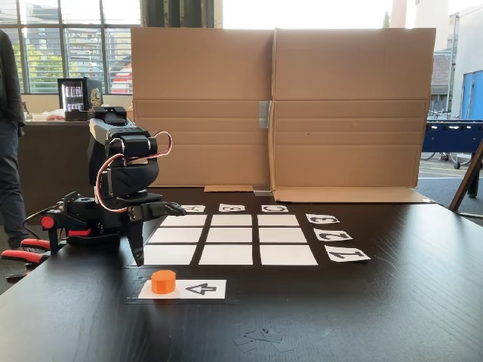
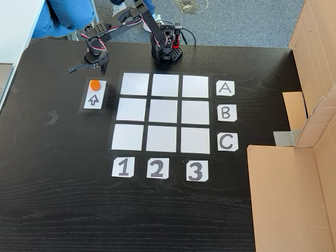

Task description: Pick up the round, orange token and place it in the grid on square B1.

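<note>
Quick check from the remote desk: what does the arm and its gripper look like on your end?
A black plastic jointed arm with looped red and white cables along its upper links. Its gripper is black too, with two tapered, pointed fingers. The base is black with a red part showing. I cannot make out any markings.

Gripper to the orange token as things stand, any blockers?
Probably yes. The gripper hangs open just beyond the token, which sits alone on the arrow card, nothing between them or crowding it.
</note>
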`<action>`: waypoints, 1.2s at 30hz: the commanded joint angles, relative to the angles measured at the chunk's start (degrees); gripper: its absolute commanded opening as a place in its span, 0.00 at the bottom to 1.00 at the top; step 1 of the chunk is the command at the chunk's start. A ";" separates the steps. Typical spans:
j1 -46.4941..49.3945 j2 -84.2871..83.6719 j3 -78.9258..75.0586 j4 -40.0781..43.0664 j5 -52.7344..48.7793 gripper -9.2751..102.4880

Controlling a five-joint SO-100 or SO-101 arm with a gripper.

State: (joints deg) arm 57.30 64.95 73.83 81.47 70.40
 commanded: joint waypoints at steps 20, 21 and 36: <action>-3.87 -7.73 -5.54 -3.25 -0.26 0.91; -3.87 -7.91 -5.62 -3.34 -0.26 0.91; -3.16 -7.91 -7.82 -9.40 -0.70 0.08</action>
State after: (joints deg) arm 54.05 56.51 68.03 72.95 70.14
